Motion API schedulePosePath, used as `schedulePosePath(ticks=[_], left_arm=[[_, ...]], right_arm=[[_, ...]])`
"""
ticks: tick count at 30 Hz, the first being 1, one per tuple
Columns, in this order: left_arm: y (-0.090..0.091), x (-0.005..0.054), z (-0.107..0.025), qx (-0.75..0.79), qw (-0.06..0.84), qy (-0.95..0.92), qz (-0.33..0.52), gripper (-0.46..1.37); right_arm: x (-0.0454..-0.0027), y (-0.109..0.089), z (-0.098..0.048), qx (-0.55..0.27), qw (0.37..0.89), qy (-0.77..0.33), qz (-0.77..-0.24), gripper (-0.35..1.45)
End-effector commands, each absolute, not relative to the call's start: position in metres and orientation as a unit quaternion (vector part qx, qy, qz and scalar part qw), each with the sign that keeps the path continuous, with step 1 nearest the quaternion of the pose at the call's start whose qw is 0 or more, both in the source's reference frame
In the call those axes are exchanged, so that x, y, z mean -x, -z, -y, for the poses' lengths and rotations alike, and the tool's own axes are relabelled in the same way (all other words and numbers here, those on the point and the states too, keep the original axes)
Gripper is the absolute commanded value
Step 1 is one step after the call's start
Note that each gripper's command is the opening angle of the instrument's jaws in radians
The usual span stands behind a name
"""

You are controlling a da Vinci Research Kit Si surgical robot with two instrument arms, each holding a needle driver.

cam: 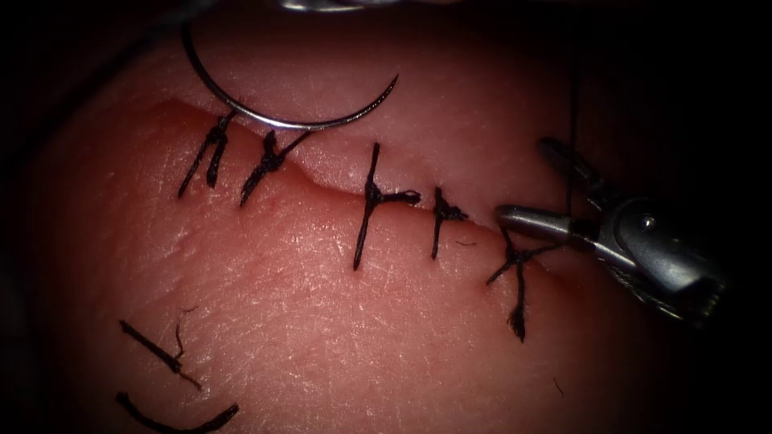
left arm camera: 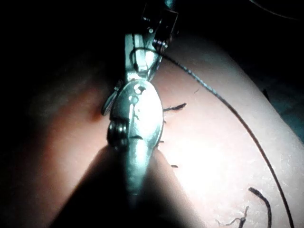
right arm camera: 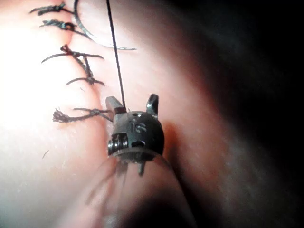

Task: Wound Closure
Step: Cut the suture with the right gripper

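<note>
Five dark knotted stitches (cam: 371, 201) across the pink tissue's cut (cam: 322, 183). Right tool (cam: 527, 181) gaping, empty; curved steel needle (cam: 273, 119) lying on the tissue.

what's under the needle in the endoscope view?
The needle lies on the tissue above the cut, crossing the top ends of the two leftmost stitches. Its upper end runs into shadow. The right tool, jaws open, holds nothing.
</note>
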State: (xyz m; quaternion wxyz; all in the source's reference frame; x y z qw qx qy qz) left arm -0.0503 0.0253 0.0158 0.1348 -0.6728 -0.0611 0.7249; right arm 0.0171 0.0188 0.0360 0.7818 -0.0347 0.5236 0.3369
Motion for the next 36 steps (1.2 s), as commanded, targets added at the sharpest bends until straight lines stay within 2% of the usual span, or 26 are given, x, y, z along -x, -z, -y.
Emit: schedulePosePath(ticks=[1, 6, 10, 15, 33, 36], left_arm=[[-0.0158, 0.0503, -0.0253, 0.673, 0.134, -0.725, 0.062, -0.35], [-0.0158, 0.0503, -0.0253, 0.673, 0.134, -0.725, 0.062, -0.35], [-0.0155, 0.0503, -0.0258, 0.671, 0.131, -0.728, 0.055, -0.35], [-0.0152, 0.0503, -0.0263, 0.669, 0.131, -0.730, 0.050, -0.35], [-0.0143, 0.0483, -0.0288, 0.659, 0.133, -0.740, 0.028, -0.35], [-0.0138, 0.0483, -0.0289, 0.659, 0.134, -0.740, 0.027, -0.35]], right_arm=[[-0.0171, -0.0359, -0.0188, 0.034, 0.782, -0.338, -0.523, 0.80], [-0.0171, -0.0355, -0.0190, 0.033, 0.782, -0.339, -0.522, 0.87], [-0.0175, -0.0346, -0.0192, 0.035, 0.777, -0.342, -0.527, 1.03], [-0.0185, -0.0333, -0.0192, 0.038, 0.771, -0.347, -0.533, 1.12], [-0.0212, -0.0314, -0.0184, 0.033, 0.768, -0.344, -0.538, 1.13], [-0.0214, -0.0314, -0.0185, 0.033, 0.768, -0.345, -0.538, 1.05]])
